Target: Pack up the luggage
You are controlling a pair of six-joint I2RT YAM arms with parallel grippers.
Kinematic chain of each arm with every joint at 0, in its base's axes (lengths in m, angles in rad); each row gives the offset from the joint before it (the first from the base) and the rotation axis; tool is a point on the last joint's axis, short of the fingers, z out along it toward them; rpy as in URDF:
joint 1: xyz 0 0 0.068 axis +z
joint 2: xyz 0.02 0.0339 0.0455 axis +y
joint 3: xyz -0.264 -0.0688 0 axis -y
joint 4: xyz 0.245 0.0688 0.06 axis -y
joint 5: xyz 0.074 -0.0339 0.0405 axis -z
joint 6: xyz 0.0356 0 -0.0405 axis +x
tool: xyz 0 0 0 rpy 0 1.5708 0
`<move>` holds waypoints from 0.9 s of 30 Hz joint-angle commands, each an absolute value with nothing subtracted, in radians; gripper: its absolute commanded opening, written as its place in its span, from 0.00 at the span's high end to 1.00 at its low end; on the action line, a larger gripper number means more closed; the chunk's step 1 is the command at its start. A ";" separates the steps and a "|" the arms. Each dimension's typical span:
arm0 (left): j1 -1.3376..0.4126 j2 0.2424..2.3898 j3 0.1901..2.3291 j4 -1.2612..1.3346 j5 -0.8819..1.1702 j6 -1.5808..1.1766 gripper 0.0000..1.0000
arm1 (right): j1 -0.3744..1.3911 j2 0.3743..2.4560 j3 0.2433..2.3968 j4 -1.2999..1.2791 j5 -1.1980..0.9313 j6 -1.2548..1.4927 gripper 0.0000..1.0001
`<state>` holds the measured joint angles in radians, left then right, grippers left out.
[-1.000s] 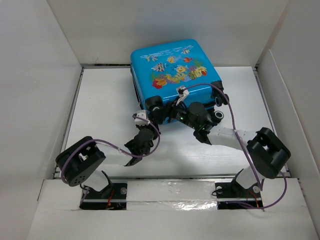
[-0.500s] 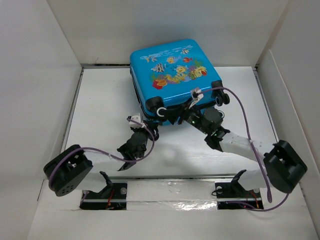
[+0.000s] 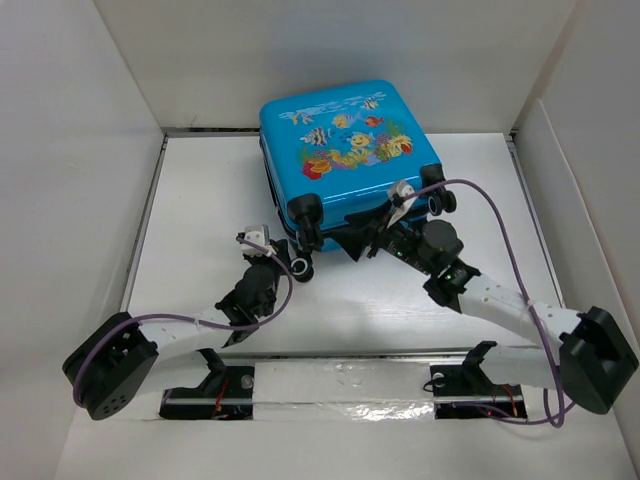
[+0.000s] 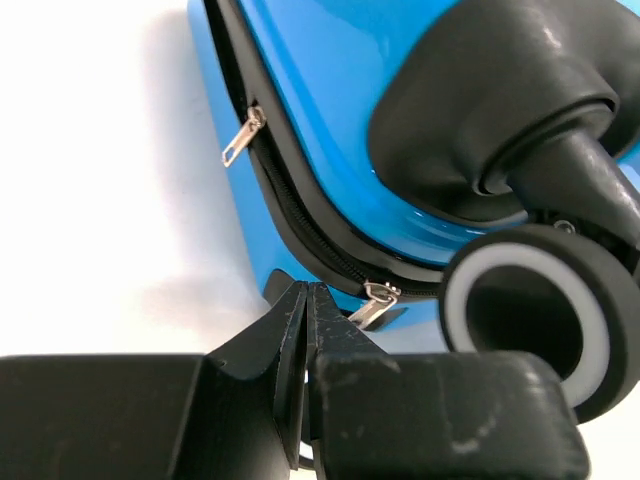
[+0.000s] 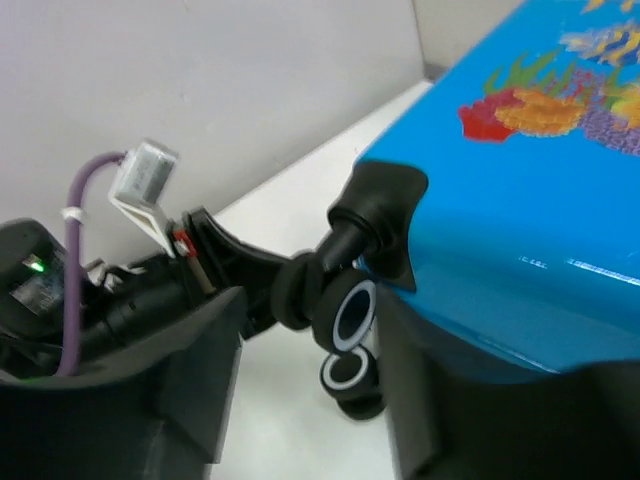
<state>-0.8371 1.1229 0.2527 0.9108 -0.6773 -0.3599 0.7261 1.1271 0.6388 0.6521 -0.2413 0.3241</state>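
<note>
The luggage, a blue hard-shell suitcase with fish print, lies zipped at the back middle of the table, wheels toward me. My left gripper is shut on nothing at its near left corner, beside a wheel. In the left wrist view the gripper sits just left of a silver zipper pull, apart from it, and a second pull hangs farther along the zipper. My right gripper is at the near edge, open. In the right wrist view the gripper straddles a corner wheel.
White walls enclose the table on the left, back and right. A taped ledge runs along the near edge by the arm bases. The left arm's wrist and purple cable sit close on the left in the right wrist view.
Both arms have risen a little and moved apart along the suitcase's near edge. The left gripper moved left to the corner wheel. The right gripper's jaws have narrowed somewhat.
</note>
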 commanded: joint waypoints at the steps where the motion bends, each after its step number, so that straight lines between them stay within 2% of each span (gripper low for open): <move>1: -0.833 1.120 0.256 0.936 -0.630 -0.331 1.00 | 0.750 1.207 0.687 0.623 -0.336 0.273 0.28; 2: -0.833 1.126 0.258 0.940 -0.629 -0.325 1.00 | 0.765 1.222 0.712 0.632 -0.345 0.265 0.17; 4: -0.833 1.141 0.267 0.953 -0.620 -0.318 1.00 | 0.810 1.264 0.756 0.580 -0.336 0.201 0.11; 8: -0.833 1.146 0.261 0.971 -0.559 -0.313 1.00 | 0.870 1.298 0.885 0.385 -0.159 0.071 0.01; 14: -0.833 1.181 0.253 0.989 -0.472 -0.328 1.00 | 0.914 1.386 1.063 0.154 -0.022 -0.044 0.00; 16: -0.833 1.189 0.256 0.976 -0.488 -0.350 1.00 | 0.952 1.414 1.097 0.080 0.095 -0.063 0.00; 22: -0.822 1.100 0.223 0.885 -0.566 -0.483 1.00 | 1.045 1.508 1.169 -0.017 0.327 -0.072 0.02; 27: -0.799 1.023 0.190 0.839 -0.500 -0.567 1.00 | 1.054 1.554 1.190 -0.029 0.435 -0.038 0.02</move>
